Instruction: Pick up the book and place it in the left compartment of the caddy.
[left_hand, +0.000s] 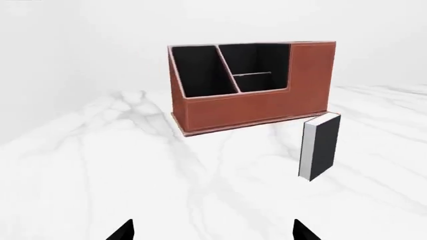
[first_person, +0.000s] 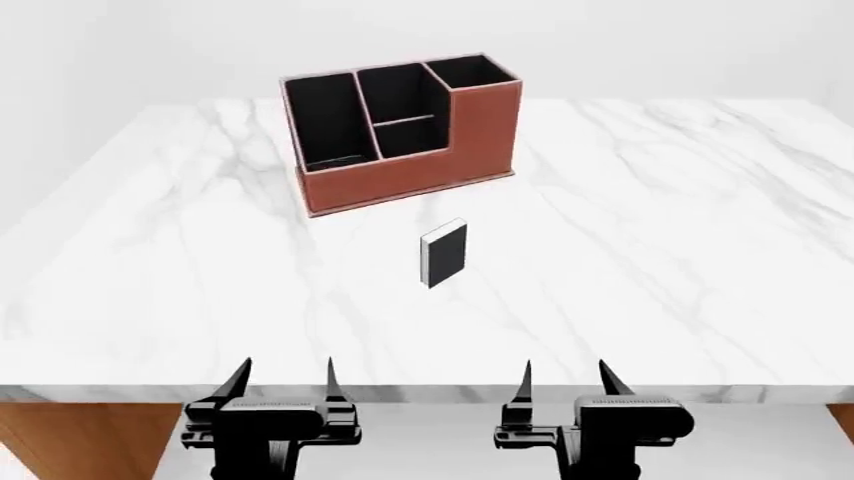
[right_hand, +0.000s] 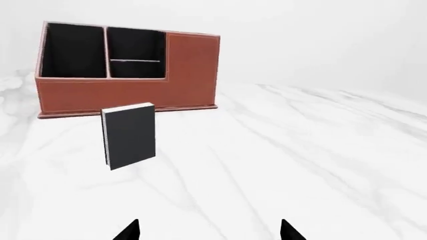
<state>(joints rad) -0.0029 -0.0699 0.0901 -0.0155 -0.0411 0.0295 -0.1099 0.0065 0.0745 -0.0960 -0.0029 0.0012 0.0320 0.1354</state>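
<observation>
My left gripper (first_person: 283, 375) and right gripper (first_person: 563, 373) hang open and empty at the table (first_person: 694, 260) edge. The book (first_person: 445, 253) stands alone near the caddy (first_person: 400, 135).

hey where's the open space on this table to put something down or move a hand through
Open marble lies on the table to the right of the caddy and book, and to their left. The strip between the book and the near edge, ahead of both open grippers, left and right, is bare too. Tightest is the narrow gap between book and caddy front.
</observation>
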